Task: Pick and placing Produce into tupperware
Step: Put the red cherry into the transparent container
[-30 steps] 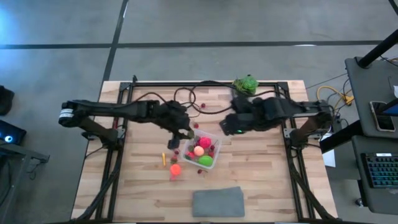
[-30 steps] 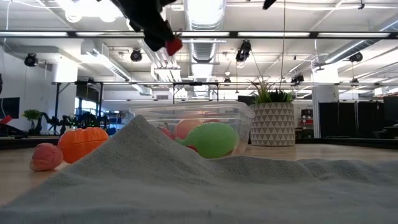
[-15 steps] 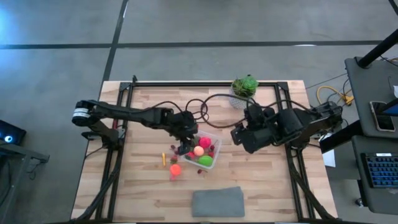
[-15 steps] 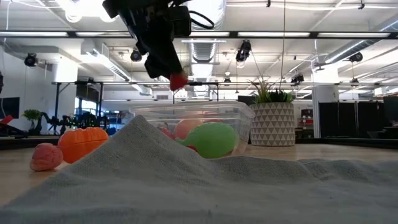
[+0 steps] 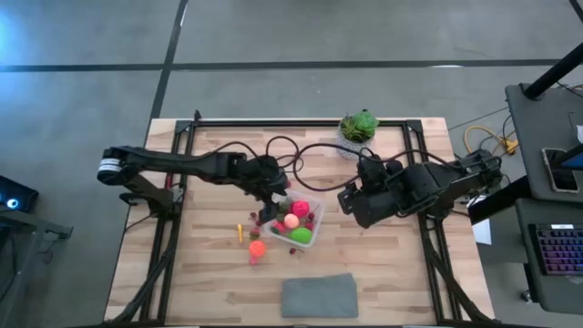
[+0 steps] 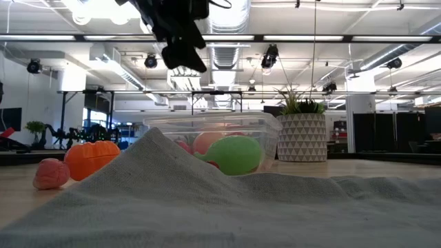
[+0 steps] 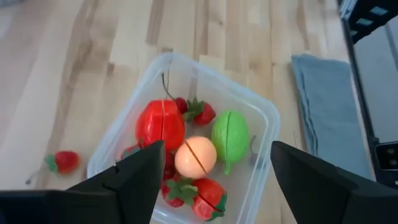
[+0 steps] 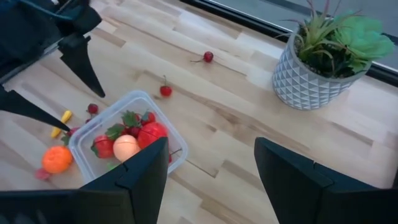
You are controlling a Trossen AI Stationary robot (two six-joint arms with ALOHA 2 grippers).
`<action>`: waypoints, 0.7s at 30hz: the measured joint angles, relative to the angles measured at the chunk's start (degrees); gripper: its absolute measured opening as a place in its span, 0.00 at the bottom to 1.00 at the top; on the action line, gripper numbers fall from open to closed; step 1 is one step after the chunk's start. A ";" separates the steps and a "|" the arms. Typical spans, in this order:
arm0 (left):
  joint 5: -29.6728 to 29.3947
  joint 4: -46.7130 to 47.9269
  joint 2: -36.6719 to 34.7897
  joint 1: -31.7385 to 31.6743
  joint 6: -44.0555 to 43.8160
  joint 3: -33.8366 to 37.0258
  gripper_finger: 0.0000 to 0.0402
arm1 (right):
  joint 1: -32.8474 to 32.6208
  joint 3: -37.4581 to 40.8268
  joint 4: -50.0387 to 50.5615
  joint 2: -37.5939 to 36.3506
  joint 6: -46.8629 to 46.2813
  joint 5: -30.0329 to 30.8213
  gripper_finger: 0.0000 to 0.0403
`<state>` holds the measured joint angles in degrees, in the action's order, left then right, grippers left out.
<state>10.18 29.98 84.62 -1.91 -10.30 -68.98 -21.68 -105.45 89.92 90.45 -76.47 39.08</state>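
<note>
Clear plastic forms the tupperware (image 5: 296, 222), a shallow square tub with rounded corners near the middle of a pale wooden table (image 5: 383, 264). Inside it lie several pieces of toy produce: a red tomato-like piece (image 7: 160, 124), a peach-yellow ball (image 7: 195, 157), a green lime-shaped piece (image 7: 231, 134) and a few strawberries (image 7: 200, 113).

The left gripper (image 5: 271, 194) hangs above the tub's edge on the left arm's side, its two dark fingers (image 7: 138, 177) spread wide apart with nothing between them — the fruit in the tub shows through the gap. The right gripper (image 5: 357, 202) waits above the table on the other side of the tub, well apart from it; its fingers (image 8: 142, 168) are also spread and hold nothing.

More produce rests outside the tub on the left arm's side: an orange pumpkin-like piece (image 5: 257, 247), a small yellow piece (image 5: 240, 231), a lone strawberry (image 7: 63, 161) and tiny dark red berries (image 8: 165, 90) scattered toward the far edge.

A leafy green plant in a white patterned pot (image 5: 358, 128) stands at the table's far edge, and a flat grey cloth (image 5: 319, 295) lies at the near edge.
</note>
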 joint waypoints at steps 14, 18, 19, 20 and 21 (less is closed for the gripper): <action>-0.17 10.72 -9.98 -2.67 0.89 1.83 0.69 | 4.46 -0.08 0.10 -1.14 3.14 -5.31 0.57; -0.25 13.65 -11.51 -2.91 1.65 3.40 0.69 | 7.32 1.11 -0.20 -0.78 3.45 -8.13 0.57; -0.24 14.55 -11.61 -2.91 1.65 3.66 0.69 | 8.26 1.55 -0.56 -0.62 3.47 -9.18 0.57; -0.26 15.28 -11.69 -2.91 1.67 3.97 0.69 | 9.14 2.06 -1.15 -0.39 3.59 -10.18 0.57; -0.26 15.97 -11.81 -2.91 1.72 4.33 0.69 | 10.02 2.72 -2.14 -0.31 4.11 -11.21 0.57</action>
<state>9.91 45.95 72.81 -4.82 -8.58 -64.64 -11.67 -102.72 87.77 90.15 -72.36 27.86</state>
